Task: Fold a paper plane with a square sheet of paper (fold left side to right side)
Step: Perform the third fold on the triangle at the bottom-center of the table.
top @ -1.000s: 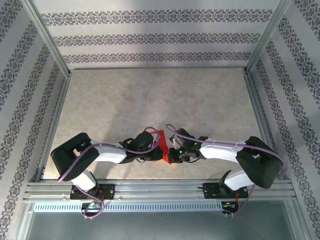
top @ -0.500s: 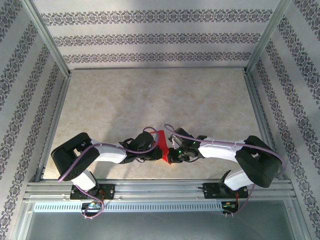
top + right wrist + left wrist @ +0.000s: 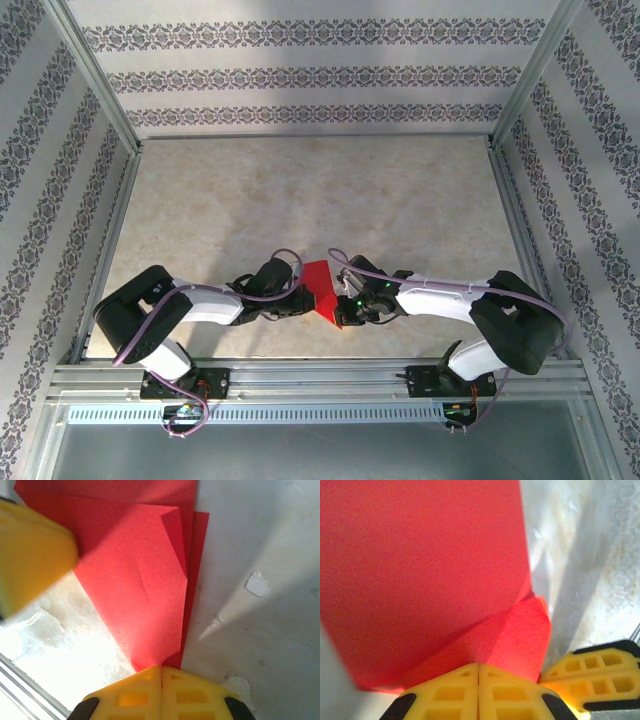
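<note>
Pale marbled worktop (image 3: 300, 200), patterned walls (image 3: 300, 75) around it. My two arms reach in from the near edge and meet close to the front middle. The red sheet of paper (image 3: 321, 287) is there between them, partly folded, with layered flaps and staggered edges in the right wrist view (image 3: 140, 580) and a creased corner in the left wrist view (image 3: 420, 570). My left gripper (image 3: 478, 670) has its yellow fingers pressed together, sliding along the sheet's folded edge. My right gripper (image 3: 161, 672) is likewise closed tight, with the narrow end of the sheet caught between its pads. The two grippers are just beside each other.
</note>
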### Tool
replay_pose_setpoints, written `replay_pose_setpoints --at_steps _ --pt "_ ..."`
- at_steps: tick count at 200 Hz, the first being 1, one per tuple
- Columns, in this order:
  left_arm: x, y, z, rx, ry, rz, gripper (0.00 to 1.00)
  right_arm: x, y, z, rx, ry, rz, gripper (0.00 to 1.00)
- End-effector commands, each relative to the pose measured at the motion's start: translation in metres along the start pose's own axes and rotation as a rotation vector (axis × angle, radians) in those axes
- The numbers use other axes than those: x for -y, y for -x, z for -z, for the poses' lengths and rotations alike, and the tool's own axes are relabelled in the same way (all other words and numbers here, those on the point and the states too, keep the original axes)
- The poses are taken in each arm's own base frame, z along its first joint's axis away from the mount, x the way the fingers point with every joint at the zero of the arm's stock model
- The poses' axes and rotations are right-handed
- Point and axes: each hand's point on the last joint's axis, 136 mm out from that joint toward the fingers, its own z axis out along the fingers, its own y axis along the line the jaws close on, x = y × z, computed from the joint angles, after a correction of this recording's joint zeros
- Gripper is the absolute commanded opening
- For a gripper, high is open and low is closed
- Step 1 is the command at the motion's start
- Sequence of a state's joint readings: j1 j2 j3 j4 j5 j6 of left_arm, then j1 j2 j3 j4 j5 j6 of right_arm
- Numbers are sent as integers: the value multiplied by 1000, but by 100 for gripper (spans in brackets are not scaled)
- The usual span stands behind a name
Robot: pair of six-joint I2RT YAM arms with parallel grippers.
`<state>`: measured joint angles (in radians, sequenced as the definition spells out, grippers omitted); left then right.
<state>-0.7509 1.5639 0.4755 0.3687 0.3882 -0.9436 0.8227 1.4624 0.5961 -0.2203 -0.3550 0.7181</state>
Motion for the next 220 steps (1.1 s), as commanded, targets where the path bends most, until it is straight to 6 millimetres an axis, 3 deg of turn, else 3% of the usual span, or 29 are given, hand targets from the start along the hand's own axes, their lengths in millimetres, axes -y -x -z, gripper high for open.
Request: replay_pose_setpoints --at_steps 1,46,89,115,160,194,220 --pt "-57 0 15 10 183 51 9 56 -34 -5 -99 -230 -43 0" --pt "-76 12 36 50 208 56 10 56 -34 -5 -98 -227 -44 0" --pt "-54 25 61 83 193 7 9 53 -32 -4 -89 -220 -44 0" --pt "-27 23 69 74 118 -58 9 52 -30 -4 -82 -219 -43 0" --pt "22 8 51 20 -9 -163 9 52 -30 -4 -81 -221 -44 0" --pt "39 2 26 -30 -42 -196 9 52 -30 -5 -82 -222 -44 0" --pt "42 5 12 -27 -56 -181 8 52 -31 -6 -85 -221 -43 0"
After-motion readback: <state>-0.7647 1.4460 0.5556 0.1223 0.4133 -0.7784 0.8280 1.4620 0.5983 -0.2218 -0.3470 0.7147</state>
